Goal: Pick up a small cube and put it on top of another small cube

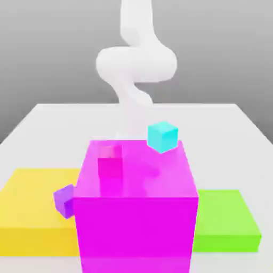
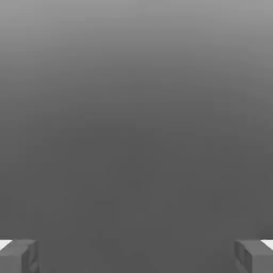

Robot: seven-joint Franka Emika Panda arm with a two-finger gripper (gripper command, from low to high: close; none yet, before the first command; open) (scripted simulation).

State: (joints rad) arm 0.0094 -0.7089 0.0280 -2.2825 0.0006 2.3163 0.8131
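My gripper [image 2: 136,256] is open: its two grey fingertips [image 2: 18,256] stand far apart with nothing between them, facing plain grey background. In the exterior view the white arm [image 1: 136,64] comes down behind a big magenta block [image 1: 136,224]. A small cyan cube [image 1: 161,136] shows at the block's far top edge, towards the exterior view's right. A small purple cube [image 1: 64,200] sits against the block's left side. A small reddish cube [image 1: 110,160] sits on top of the magenta block.
A large flat yellow slab [image 1: 32,213] lies on the exterior view's left and a flat green slab [image 1: 226,221] on its right, both on the white table [image 1: 224,138]. The magenta block hides much of the middle.
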